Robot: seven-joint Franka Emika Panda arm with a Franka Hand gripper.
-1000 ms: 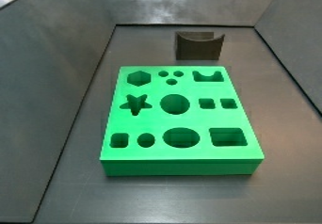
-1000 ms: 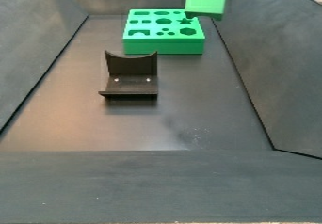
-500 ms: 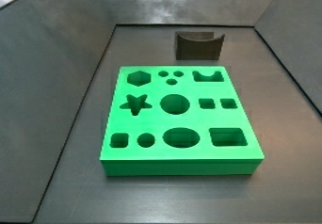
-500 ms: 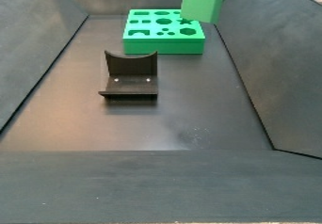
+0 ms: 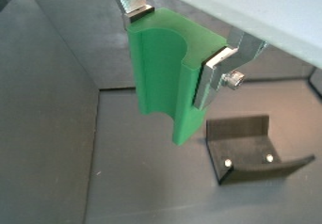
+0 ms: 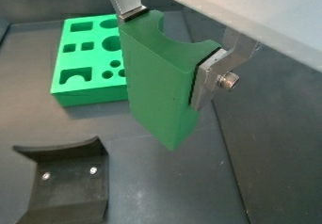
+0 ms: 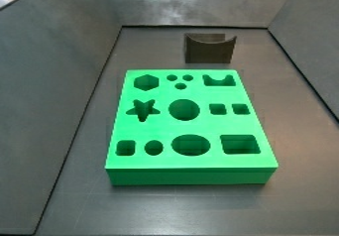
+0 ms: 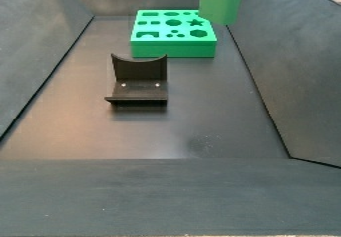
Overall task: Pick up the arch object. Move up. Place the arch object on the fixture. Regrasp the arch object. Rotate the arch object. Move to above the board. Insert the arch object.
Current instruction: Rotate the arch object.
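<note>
Silver finger plates of the gripper [image 5: 185, 40] clamp the arch object [image 5: 168, 77] by its flat sides, high above the floor. The matte green block looks rigid, light and smooth, so flat faces suit gripping. Below sit the dark fixture [image 6: 63, 183] and the holed board [image 6: 90, 53].

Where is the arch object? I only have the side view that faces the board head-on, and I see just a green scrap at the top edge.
Observer: The gripper holds the arch object up in the air; the wrist views show a silver finger on each side of it.
Operator: Is the fixture occupied?
Observer: No. In a wrist view the fixture sits bare on the floor below the piece.
Operator: Is it over the board?
Observer: In a side view the piece appears near the board, high up; whether above it, I cannot tell.
</note>
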